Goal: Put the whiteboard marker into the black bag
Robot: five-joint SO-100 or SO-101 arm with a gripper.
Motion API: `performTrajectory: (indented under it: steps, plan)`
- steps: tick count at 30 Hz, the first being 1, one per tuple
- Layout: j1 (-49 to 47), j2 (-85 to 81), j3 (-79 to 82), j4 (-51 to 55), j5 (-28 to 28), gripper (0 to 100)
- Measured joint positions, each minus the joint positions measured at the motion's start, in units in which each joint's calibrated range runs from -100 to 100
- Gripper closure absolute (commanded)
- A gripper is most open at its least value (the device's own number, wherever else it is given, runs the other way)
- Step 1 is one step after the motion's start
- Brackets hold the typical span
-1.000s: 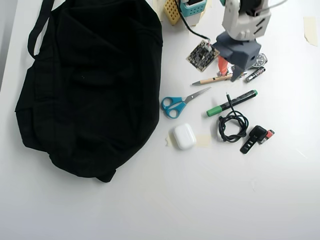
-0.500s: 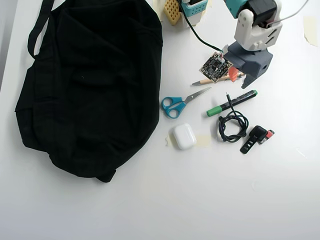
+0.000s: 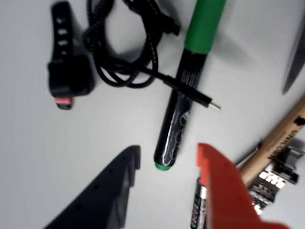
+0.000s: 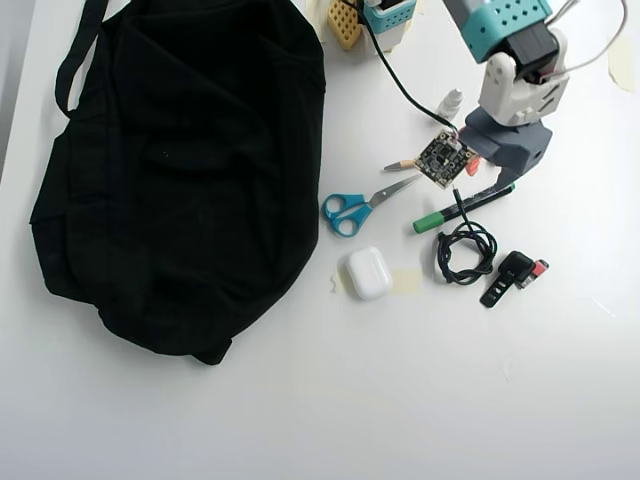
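Gripper (image 3: 164,191), jaws apart, hovers over the black end of the marker (image 3: 183,95), seemingly lined up to grasp it, while the bag (image 4: 180,170) lies well apart at nine o'clock overhead.

Whiteboard marker (image 4: 462,207) away from black bag (image 4: 180,170)

In the wrist view the gripper (image 3: 167,191) is showing one black finger (image 3: 102,195) dotted with small holes and one plain orange finger (image 3: 228,191). From overhead, the arm (image 4: 512,85) is wearing teal, white and grey shells, with white cables (image 4: 590,45) trailing.
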Motion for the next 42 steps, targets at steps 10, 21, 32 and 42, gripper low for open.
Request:
performTrajectory:
  steps: [10,21,32,42]
  plan:
    - [-1.0,3.6,0.1,-4.2,-0.1,79]
    - [-1.2,8.9,0.1,-7.6,-0.1,73]
    - [-1.2,15.1,0.0,-13.6,-0.1,73]
    - [-2.2,16.9,-0.9,-15.1,-0.1,99]
